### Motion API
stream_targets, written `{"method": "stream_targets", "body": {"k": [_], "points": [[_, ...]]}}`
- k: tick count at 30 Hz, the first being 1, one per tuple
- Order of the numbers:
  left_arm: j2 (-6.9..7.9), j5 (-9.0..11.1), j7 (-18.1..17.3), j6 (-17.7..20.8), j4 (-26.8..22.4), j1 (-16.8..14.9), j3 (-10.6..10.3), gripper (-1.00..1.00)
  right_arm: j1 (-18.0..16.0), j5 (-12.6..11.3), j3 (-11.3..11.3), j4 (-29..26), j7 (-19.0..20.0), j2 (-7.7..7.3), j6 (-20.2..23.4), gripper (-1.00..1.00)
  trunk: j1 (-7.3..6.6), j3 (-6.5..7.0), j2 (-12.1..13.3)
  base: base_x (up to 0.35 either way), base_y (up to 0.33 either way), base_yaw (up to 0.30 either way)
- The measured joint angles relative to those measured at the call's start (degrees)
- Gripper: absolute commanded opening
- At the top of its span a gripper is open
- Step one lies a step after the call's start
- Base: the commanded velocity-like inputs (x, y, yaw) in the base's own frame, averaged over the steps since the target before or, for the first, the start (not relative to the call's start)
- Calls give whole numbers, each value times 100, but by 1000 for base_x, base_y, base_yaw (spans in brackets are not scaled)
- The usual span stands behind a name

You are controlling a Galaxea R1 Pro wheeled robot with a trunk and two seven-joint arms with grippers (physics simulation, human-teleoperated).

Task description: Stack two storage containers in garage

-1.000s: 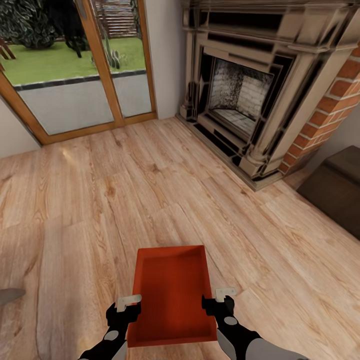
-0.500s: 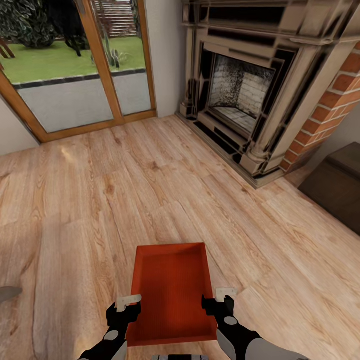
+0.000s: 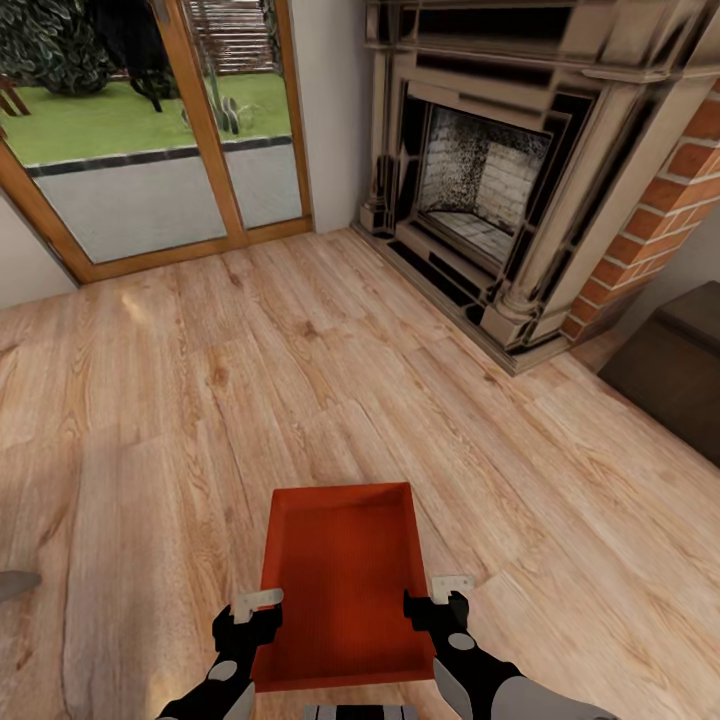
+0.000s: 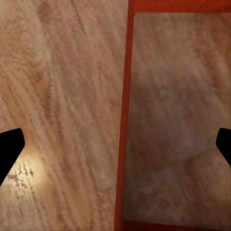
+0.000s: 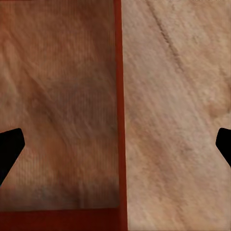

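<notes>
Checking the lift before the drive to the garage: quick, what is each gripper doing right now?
Left gripper: open, straddling the left wall of the storage container.
Right gripper: open, straddling the container's right wall.

Orange-red storage container (image 3: 345, 585), open-topped, upright, above living-room planks (image 3: 150, 400).

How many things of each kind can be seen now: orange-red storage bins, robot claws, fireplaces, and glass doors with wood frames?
Orange-red rectangular open-topped storage bin: 1
Black robot claws: 2, left claw and right claw, one at each long wall of the bin
Red brick fireplace with pale stone surround: 1
Wood-framed glass doors: 1 set
Total: 5
</notes>
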Motion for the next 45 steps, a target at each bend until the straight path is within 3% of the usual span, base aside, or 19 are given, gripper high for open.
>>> {"method": "stream_targets", "body": {"k": [45], "points": [[-17,0,27,-7,16,0,7,100,1,-26,-1,0,0,-9,-3,100,0,0,0,-38,0,0]]}}
